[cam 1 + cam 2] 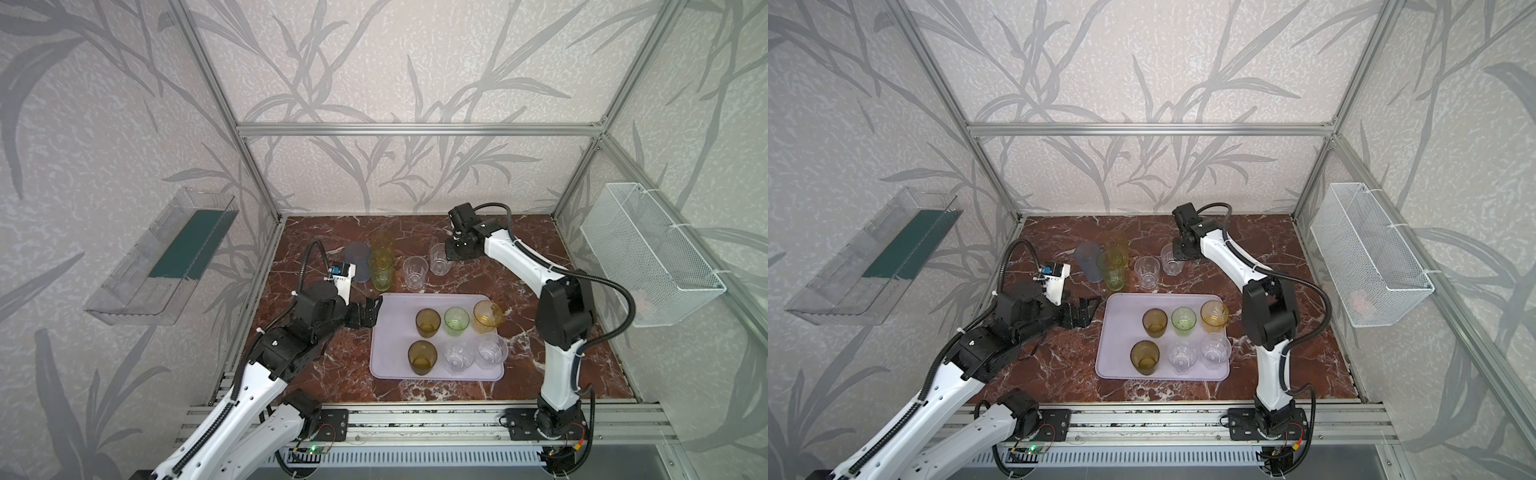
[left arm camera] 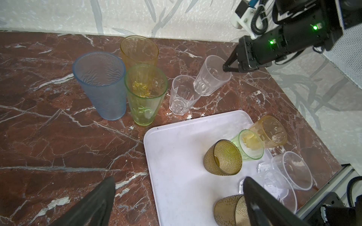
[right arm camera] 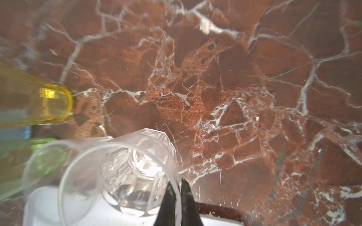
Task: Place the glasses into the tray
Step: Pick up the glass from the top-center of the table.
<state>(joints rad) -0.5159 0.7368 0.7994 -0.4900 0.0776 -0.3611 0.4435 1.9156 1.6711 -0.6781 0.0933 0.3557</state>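
- Right claw (image 3: 177,184) clamped on far clear glass (image 1: 439,258) at its rim; 2nd clear glass (image 1: 414,272) just left of it.
- Left claw (image 1: 371,311) spread wide at the far-left corner of the tray (image 1: 395,316).
- 5 glasses (image 1: 380,270) far of tray, 6 in it.

This is a robot test cell in a lab. A left arm (image 1: 232,399) and a right arm (image 1: 557,374) are bolted to a metal rail (image 1: 415,419) along the front of a red marble-patterned table (image 1: 324,374). Aluminium bars (image 1: 415,129) frame panels of leaf-print wallpaper (image 1: 374,62), and a clear plastic bin (image 1: 137,282) and a white wire basket (image 1: 648,253) hang on the side walls.
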